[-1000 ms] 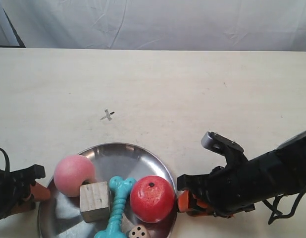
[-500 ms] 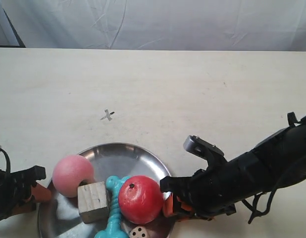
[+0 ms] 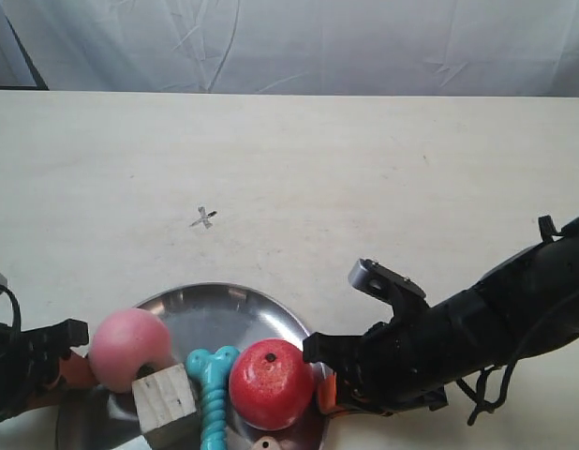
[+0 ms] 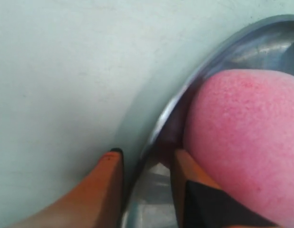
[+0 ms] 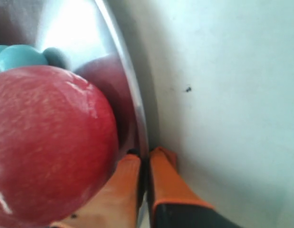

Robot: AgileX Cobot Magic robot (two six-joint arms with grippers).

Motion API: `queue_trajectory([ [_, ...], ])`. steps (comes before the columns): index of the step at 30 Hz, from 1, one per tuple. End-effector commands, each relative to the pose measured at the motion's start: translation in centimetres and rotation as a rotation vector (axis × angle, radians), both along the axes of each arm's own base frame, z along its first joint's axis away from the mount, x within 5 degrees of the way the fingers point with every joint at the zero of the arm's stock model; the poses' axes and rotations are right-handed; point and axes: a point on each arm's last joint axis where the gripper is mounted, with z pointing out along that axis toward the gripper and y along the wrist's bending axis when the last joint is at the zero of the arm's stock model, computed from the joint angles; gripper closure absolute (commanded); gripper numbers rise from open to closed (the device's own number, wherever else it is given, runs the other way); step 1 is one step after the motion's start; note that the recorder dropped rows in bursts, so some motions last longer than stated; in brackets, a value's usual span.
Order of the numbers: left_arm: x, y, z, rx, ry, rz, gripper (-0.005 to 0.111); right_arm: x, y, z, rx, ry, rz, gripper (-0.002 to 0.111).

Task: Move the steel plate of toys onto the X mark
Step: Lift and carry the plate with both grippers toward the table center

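Exterior view: the plate [image 3: 215, 314] lies at the bottom, its lower part cut off, well apart from the X [image 3: 204, 218]. It is shiny grey, shallow and rimmed. The die [image 3: 265, 442] is a sliver, and the bone [image 3: 213, 394] and cube [image 3: 164, 403] are clipped. The pink ball [image 3: 130, 349] and red ball [image 3: 271, 382] show whole.

Left wrist view: the left gripper [image 4: 147, 190] straddles the rim, still open, with the pink ball blurred beside it.

Right wrist view: the right gripper [image 5: 146, 185] nips the rim tightly, and the red ball hides most of the dish.
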Motion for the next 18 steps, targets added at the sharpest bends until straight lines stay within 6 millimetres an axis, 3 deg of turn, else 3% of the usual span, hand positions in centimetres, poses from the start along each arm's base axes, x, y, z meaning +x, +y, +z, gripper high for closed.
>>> queue_trajectory([
  [1, -0.50, -0.16, -0.42, 0.006, 0.021, -0.031, 0.085, -0.27, -0.04, -0.26, -0.022, -0.018, 0.048, 0.108],
  [6, -0.55, -0.26, -0.37, 0.000, 0.013, -0.055, 0.107, -0.24, -0.07, -0.28, -0.027, -0.021, 0.046, 0.108],
  [18, -0.36, -0.26, -0.30, -0.004, 0.008, -0.042, 0.107, 0.16, 0.01, -0.18, -0.027, -0.030, 0.018, 0.108],
])
